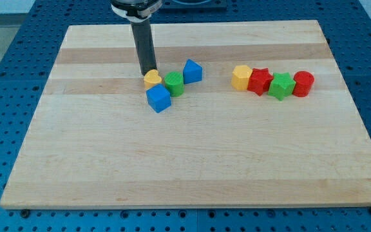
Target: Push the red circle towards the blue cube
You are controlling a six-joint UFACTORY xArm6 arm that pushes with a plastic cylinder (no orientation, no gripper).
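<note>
The red circle (303, 84) is a red cylinder at the right end of a row of blocks in the view's right half. The blue cube (158, 98) lies left of the board's middle, at the bottom of a left cluster. My tip (148, 72) is at the upper left of that cluster, touching or just behind the small yellow heart-shaped block (151, 79). The tip is far to the left of the red circle.
A green block (174, 84) and a blue triangular block (192, 71) sit right of the yellow heart. The right row holds a yellow block (241, 77), a red star (259, 81) and a green block (281, 86). The wooden board (192, 161) lies on a blue perforated table.
</note>
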